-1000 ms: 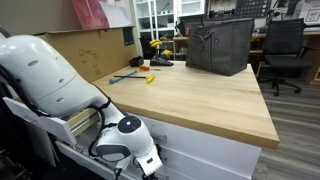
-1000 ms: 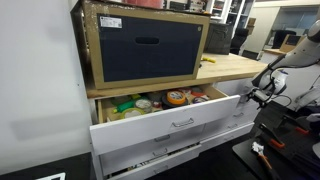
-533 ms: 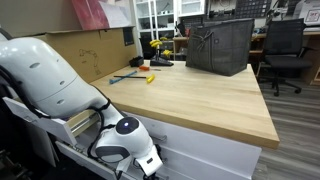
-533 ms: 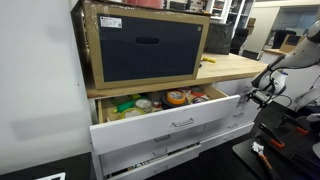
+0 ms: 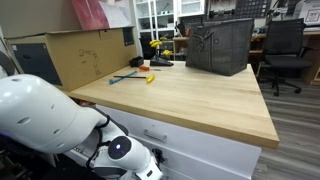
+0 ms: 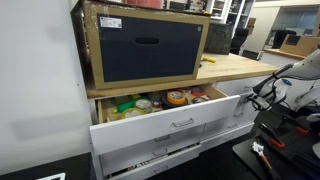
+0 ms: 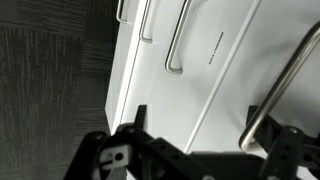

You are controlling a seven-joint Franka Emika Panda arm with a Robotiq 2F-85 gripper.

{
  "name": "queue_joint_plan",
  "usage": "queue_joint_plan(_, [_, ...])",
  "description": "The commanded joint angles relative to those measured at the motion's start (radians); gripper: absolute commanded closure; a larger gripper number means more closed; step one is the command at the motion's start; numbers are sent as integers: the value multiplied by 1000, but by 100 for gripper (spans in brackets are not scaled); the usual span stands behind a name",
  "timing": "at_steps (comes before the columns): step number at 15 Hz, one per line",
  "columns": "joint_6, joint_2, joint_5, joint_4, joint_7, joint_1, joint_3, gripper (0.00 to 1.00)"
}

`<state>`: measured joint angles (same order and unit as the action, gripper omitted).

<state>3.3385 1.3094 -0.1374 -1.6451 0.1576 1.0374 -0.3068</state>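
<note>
White cabinet point(image 7: 150, 95) bears handle point(image 7: 285, 85), seemingly beside end effector point(image 7: 205, 135).

The white top drawer point(image 6: 130, 132) stands pulled open, its silver bar handle point(image 6: 182, 124) lying horizontal.

Even indoor light fills both exterior views, with soft glare on the top point(image 5: 195, 95). The near arm point(image 5: 45, 118) is sharp. The wrist view is dim, the gripper point(image 7: 193, 115) dark against white drawers point(image 7: 150, 85).
</note>
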Motion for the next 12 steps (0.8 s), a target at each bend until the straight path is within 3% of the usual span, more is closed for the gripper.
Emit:
queue_joint_plan(1, [-32,77,67,48,-26,90,-77,0])
queue_joint_plan(4, [-67,50,73,5,-20,114,-82,0])
queue_joint_plan(12, [-161,-28,-10,-43,21,11,46,0])
